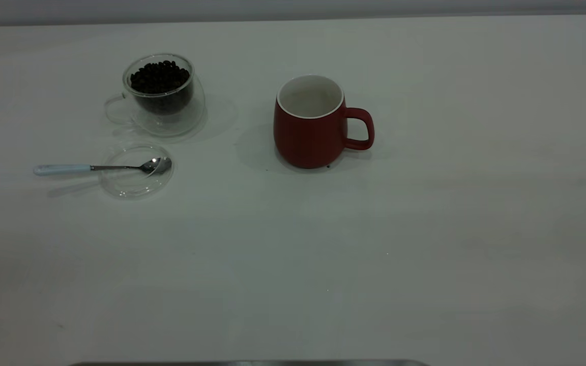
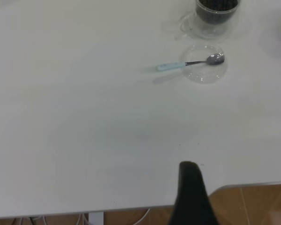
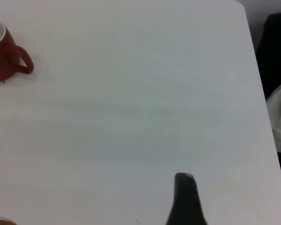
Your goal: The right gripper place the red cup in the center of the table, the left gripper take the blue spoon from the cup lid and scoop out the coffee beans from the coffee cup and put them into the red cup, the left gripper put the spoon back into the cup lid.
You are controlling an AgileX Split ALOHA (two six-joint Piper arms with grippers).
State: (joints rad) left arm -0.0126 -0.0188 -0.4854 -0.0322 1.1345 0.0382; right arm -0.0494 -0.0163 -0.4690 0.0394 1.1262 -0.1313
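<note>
A: Ext. view first. What's on the table [image 1: 425, 229]?
B: Red cup [image 1: 309, 124] upright near centre, handle toward view's right, inside looks empty. Coffee cup [image 1: 162, 94] at left-rear, coffee beans [image 1: 159, 76] heaped to the rim. Cup lid [image 1: 137, 170] just in front of it; blue spoon [image 1: 100, 167] lies across lid, bowl resting on the glass, handle sticking out past the lid's left edge. No arm in this view.
A: L wrist?
B: Left gripper [image 2: 193, 197], only one dark tip showing, high over the near table edge. Can't tell how its fingers stand; nothing seen in them. Spoon, lid and coffee cup well apart from the tip, far across the table.
A: R wrist?
B: Right gripper [image 3: 186, 201], same story, single black tip, finger state can't be told, holds nothing visible. Red cup well apart from it, at the view's edge, partly cut off.
</note>
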